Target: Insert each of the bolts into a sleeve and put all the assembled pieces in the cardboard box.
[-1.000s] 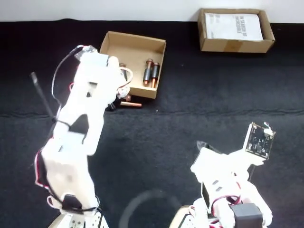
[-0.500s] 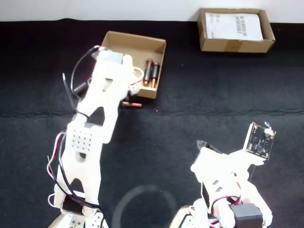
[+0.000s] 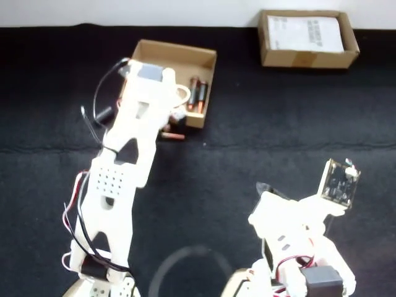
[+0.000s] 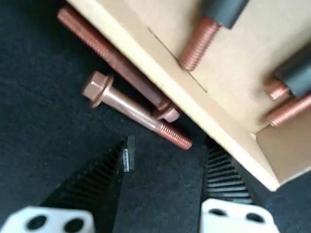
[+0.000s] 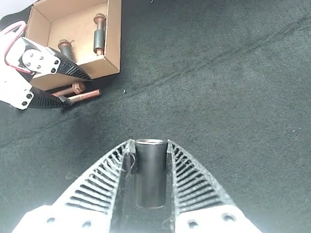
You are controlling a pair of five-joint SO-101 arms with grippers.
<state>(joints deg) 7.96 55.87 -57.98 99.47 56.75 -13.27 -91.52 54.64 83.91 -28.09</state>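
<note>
Copper bolts (image 4: 136,109) now face the left end effector (image 4: 167,153), swung closer.

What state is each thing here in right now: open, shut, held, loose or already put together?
Left gripper: open, just short of the loose bolts.
Right gripper: shut on the dark metal sleeve.
Two copper bolts: loose, unsleeved, lying beside the box.
Brown cardboard box: open-topped, holding sleeved bolts.

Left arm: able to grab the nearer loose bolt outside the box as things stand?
Probably yes. The left gripper hangs open beside the nearer bolt, which lies bare on the mat. The second bolt and cardboard box wall crowd it, so a finger might snag.
</note>
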